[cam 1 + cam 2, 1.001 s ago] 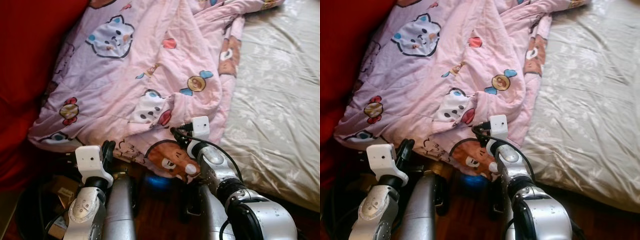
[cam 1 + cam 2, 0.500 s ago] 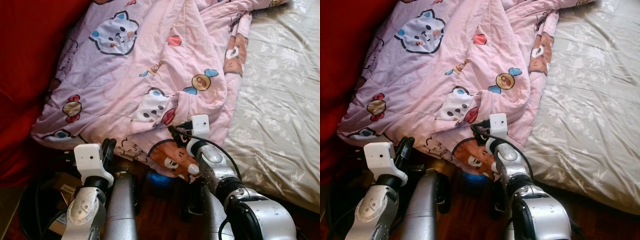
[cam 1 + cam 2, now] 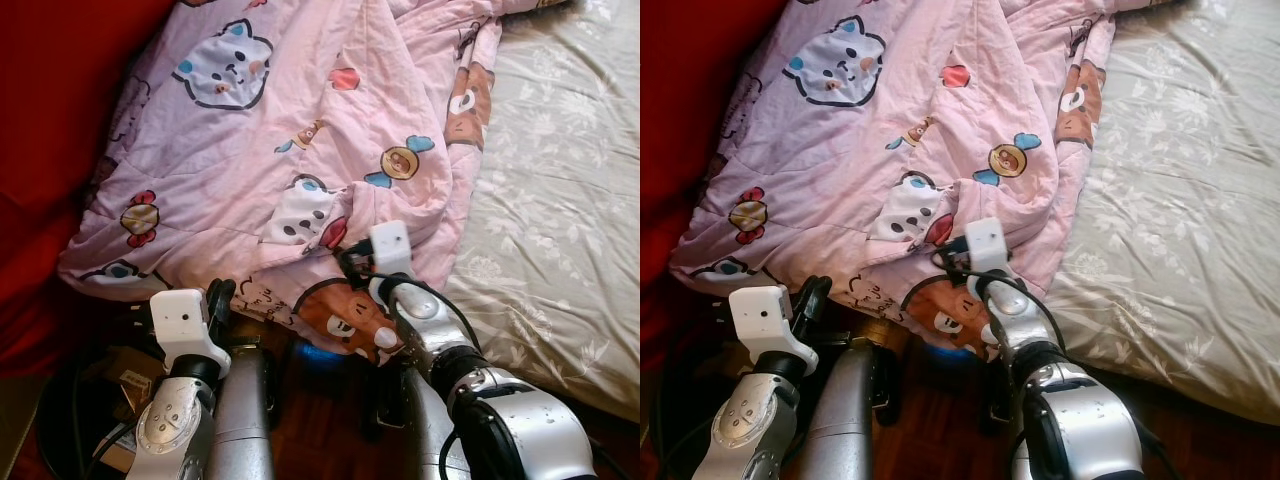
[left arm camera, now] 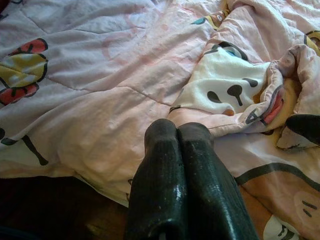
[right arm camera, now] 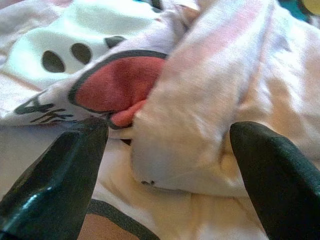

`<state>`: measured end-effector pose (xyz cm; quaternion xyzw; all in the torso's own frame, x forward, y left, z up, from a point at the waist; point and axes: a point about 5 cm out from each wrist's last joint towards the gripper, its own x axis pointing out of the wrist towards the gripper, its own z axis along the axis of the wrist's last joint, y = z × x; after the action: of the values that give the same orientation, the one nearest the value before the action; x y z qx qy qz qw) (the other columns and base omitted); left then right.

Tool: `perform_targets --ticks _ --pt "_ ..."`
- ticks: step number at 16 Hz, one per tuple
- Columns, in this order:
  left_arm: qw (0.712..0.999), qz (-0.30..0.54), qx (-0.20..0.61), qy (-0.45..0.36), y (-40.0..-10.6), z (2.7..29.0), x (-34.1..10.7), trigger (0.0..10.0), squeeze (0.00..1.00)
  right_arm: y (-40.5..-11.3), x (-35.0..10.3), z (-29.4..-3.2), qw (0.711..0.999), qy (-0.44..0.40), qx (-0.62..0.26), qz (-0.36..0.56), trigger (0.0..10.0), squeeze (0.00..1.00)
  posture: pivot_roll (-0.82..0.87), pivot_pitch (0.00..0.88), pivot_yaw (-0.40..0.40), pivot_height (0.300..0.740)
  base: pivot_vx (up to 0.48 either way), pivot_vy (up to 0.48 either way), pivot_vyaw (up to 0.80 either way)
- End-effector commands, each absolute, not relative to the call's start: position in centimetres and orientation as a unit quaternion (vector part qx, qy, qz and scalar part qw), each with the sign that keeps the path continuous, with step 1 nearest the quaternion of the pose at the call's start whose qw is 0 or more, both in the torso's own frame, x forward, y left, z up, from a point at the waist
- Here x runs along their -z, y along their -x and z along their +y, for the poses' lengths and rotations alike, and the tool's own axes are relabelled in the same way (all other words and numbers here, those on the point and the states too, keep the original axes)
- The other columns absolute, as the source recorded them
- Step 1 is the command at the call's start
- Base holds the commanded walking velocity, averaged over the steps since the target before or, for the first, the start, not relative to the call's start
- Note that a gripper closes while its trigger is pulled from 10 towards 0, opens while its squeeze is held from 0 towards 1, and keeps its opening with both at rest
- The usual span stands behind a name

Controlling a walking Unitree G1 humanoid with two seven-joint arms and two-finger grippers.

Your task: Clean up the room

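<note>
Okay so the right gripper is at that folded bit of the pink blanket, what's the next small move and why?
Probably close the right gripper on the fold. Its fingers stand open on either side of a raised fold of the pink blanket, so shutting them should catch it. The left gripper is shut, not gripping cloth.

Red fabric [image 3: 60,90] borders the dark wooden floor [image 3: 320,420].

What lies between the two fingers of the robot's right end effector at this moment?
A raised fold of the pink cartoon blanket sits between the open fingers of the right end effector, as the right wrist view shows.
</note>
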<state>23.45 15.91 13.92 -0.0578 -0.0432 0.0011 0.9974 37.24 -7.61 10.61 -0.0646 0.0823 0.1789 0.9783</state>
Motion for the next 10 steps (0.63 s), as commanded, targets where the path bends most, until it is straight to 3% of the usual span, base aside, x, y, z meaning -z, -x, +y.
perform_targets --ticks 1,4,9,10 --pt "0.998 -0.029 -0.005 0.062 -22.8 15.8 -13.6 10.0 0.0 -36.4 -9.0 -7.5 0.973 0.083 -0.185 0.108 10.0 0.0 0.33 0.627 -0.02 0.632 0.0 0.0 0.0" --pt "0.997 -0.028 -0.006 0.065 -22.5 15.6 -13.7 10.0 0.0 -36.2 -8.4 -7.8 0.966 0.148 -0.175 0.118 10.0 0.0 0.32 0.639 -0.028 0.632 0.0 0.0 0.0" --pt "0.998 -0.026 0.001 0.059 -21.8 15.3 -13.8 10.0 0.0 -36.2 -8.0 -8.5 0.967 0.166 -0.146 0.126 10.0 0.0 0.32 0.657 -0.03 0.632 0.0 0.0 0.0" --pt "0.998 -0.027 0.003 0.058 -21.8 15.1 -13.9 10.0 0.0 -36.1 -8.0 -8.4 0.969 0.16 -0.145 0.123 9.2 0.0 0.32 0.659 -0.029 0.632 0.0 0.0 0.0"
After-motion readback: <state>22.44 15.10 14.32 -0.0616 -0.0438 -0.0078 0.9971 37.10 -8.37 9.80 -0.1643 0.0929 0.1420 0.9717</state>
